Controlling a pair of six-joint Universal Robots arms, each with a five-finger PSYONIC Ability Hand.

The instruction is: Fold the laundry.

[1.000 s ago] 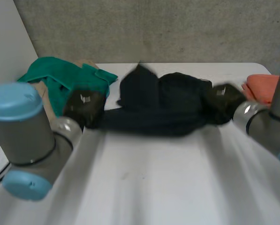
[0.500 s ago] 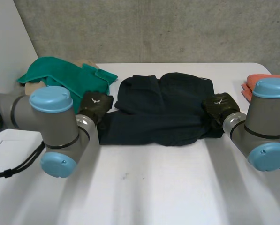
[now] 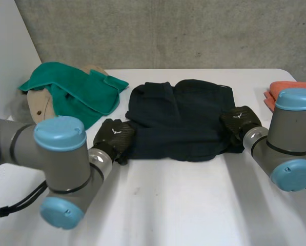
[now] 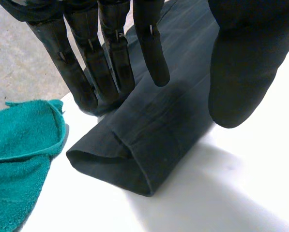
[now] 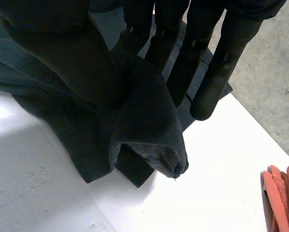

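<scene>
Mid-fold, centre frame: right hand (image 3: 238,120) pinches the right end of the dark garment (image 3: 183,120); left hand (image 3: 113,137), fingers straight and apart, hovers over its left end and likely must take hold next.

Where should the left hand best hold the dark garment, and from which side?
Probably the tube-like end of the dark garment, lying flat below the left hand. Come from above, pinching its upper layer: the open mouth faces the green towel.

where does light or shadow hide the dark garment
Head view: the dark garment is nearly one black mass, folds faint. Left wrist view: its hem is evenly lit, seams plain. Right wrist view: cloth under the right hand sinks into black.
</scene>
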